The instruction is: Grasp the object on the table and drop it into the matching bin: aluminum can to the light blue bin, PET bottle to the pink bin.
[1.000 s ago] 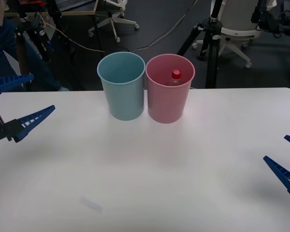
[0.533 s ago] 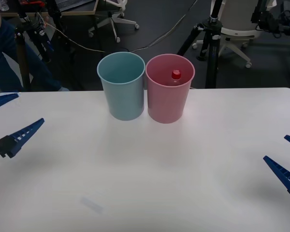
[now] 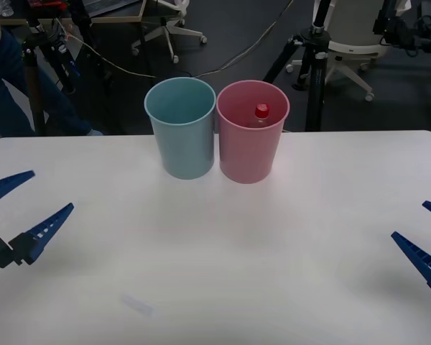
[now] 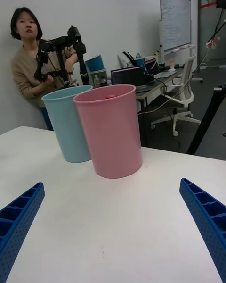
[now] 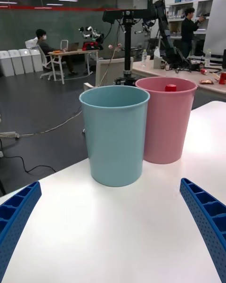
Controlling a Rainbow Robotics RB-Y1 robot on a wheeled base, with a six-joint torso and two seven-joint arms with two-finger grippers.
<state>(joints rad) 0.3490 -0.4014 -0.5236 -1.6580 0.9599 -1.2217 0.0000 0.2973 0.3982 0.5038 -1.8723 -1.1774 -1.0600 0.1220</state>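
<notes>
Two tapered plastic buckets stand upright side by side near the far edge of the white table [image 3: 223, 259], their walls touching or very nearly so: the light blue bin [image 3: 180, 128] on the robot's left and the pink bin [image 3: 252, 131] on its right. Inside the pink bin stands the PET bottle [image 3: 261, 113], its red screw cap showing just below the rim toward the bucket's far side, with a sliver of the clear neck beneath it; the rest of the bottle is hidden by the bucket wall. In the left wrist view the red cap peeks just over the pink rim, and in the right wrist view a trace of red shows at the rim line. The visible interior of the light blue bin shows only its own pale wall. The left gripper [image 3: 27, 200] hovers over the table's near left edge, well apart from both buckets, its blue ribbed fingers [image 5: 207, 219] spread wide with nothing between them. The right gripper [image 3: 425, 230] hangs at the table's near right edge, likewise far from the bins, its fingers [image 4: 209, 217] parted and empty.
</notes>
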